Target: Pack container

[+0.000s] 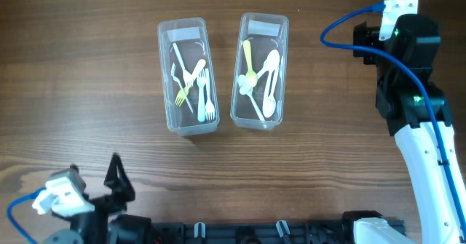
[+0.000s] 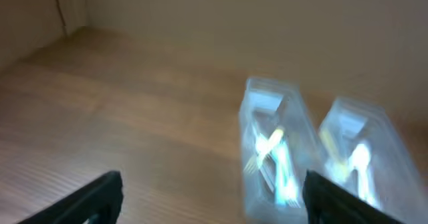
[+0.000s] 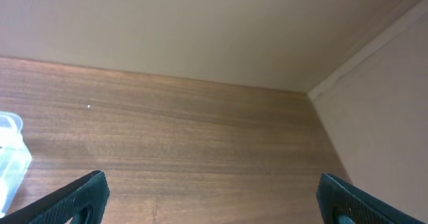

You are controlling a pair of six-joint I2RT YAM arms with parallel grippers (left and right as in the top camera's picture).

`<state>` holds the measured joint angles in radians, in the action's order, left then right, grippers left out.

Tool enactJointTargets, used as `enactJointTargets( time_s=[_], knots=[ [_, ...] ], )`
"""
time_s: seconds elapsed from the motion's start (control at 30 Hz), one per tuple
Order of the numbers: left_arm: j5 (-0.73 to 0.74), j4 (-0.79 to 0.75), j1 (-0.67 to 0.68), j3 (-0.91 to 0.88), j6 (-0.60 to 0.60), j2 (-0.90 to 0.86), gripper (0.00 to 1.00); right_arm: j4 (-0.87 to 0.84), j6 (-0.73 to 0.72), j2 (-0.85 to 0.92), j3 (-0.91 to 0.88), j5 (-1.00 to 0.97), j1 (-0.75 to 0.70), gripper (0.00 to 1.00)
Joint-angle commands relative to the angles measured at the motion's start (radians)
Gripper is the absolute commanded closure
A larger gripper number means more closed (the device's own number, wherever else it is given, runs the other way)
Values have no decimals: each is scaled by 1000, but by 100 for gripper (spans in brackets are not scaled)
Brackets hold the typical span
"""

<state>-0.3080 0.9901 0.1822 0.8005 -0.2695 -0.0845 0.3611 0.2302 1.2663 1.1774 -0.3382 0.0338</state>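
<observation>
On the grained wood table [image 1: 73, 91] I see two clear rectangular plastic tubs: fork tub [image 1: 186, 33] at eleven o'clock, spoon tub [image 1: 266, 27] at one. My left gripper [image 2: 212, 178] and right gripper [image 3: 210, 178] gape wide.

Overhead looks straight down; the low left wrist view shares both containers [image 1: 186, 31].

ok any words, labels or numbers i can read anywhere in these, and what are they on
No readable text in any view.
Container of forks: a pale patch at its far end, no legible print.
Container of spoons: the same kind of patch, no legible print.
Left wrist view: too blurred to read anything.
Right wrist view: only table, wall and the corner of a clear container, no markings.
</observation>
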Motion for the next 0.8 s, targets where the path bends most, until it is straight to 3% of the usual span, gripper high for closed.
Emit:
enactJointTargets(
  time_s=[0.0, 0.1, 0.23, 0.53, 0.77],
  knots=[
    [-11, -159, -4, -160, -121, -1, 10, -1, 6, 5, 0, -16, 0, 0],
    [-11, -468, -4, -428, -120, -23, 1, -1, 6, 5, 0, -16, 0, 0],
    [-11, -679, -4, -581, -89, -70, 0, -1, 6, 5, 0, -16, 0, 0],
    [-16, -691, -4, -619, -71, -221, 0, -1, 5, 5, 0, -16, 0, 0],
    [-15, -660, -4, -619, -74, -232, 0, -1, 5, 5, 0, -16, 0, 0]
  ],
)
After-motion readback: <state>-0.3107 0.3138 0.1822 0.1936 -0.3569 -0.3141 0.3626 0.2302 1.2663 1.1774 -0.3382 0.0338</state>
